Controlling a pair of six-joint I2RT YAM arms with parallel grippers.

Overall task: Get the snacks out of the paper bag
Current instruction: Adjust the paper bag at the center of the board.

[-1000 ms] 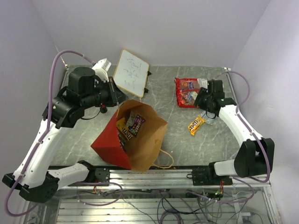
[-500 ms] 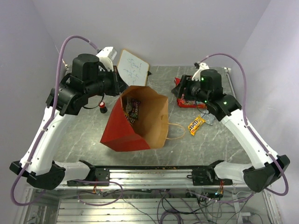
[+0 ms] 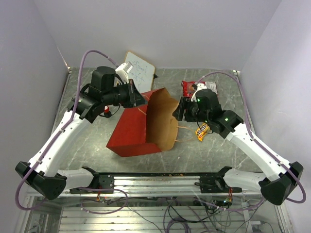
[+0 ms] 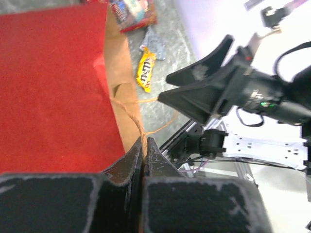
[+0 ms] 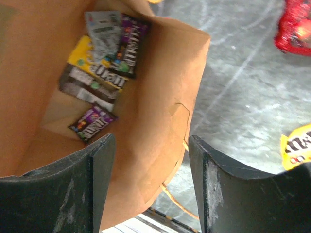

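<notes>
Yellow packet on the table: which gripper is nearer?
Right. The right gripper is open at the paper bag mouth, close to the yellow packet; the left gripper is across the bag, shut on its handle.

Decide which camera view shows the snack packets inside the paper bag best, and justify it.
The right wrist view: it looks straight into the paper bag, where the packets lie against its brown inside. The top external view shows the bag's mouth but no packets; the left wrist view shows mostly its red outside.
</notes>
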